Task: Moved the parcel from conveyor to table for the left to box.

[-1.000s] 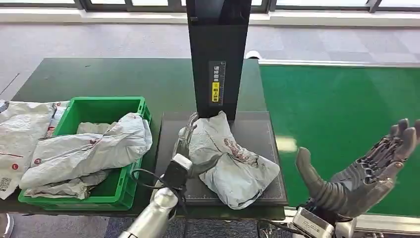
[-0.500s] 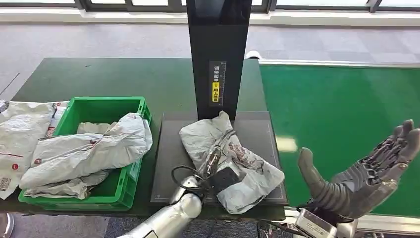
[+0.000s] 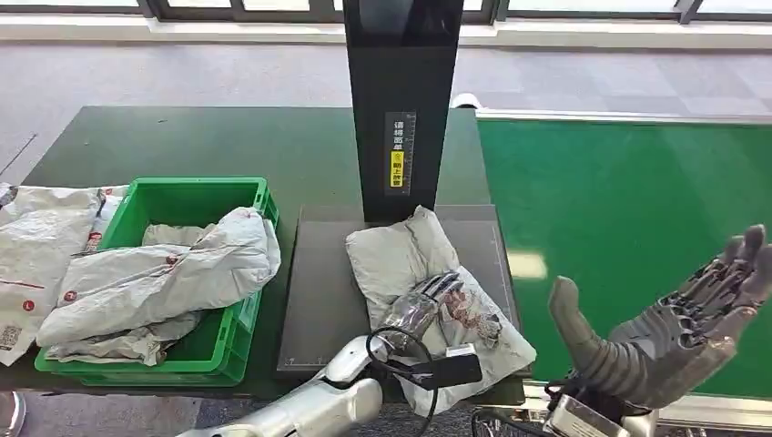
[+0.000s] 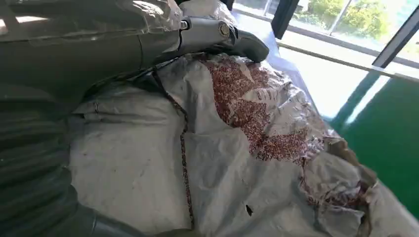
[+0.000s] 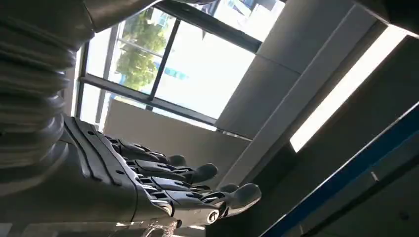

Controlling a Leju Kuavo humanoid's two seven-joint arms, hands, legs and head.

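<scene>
A crumpled grey parcel [image 3: 401, 259] with a red print lies on the black platform [image 3: 314, 300] in front of the black post. My left hand [image 3: 421, 308] rests on top of the parcel, its fingers laid over the printed part. In the left wrist view the parcel [image 4: 237, 163] lies right under the hand [image 4: 99, 49], and a finger [image 4: 222, 34] stretches across its upper edge. Whether the fingers grip the wrapping is hidden. My right hand [image 3: 674, 337] hovers open and palm up over the green conveyor [image 3: 619, 200], holding nothing; the right wrist view shows its fingers [image 5: 163, 185] spread.
A green bin [image 3: 182, 196] with grey parcels [image 3: 173, 273] heaped in it stands on the dark table to the left. Another parcel [image 3: 36, 246] lies beside it at the table's left edge. The tall black post [image 3: 401, 100] rises just behind the platform.
My left arm swung right, from the parcel's left edge onto its top. The parcel shifted slightly right and toward the platform's front. The right hand barely moved.
</scene>
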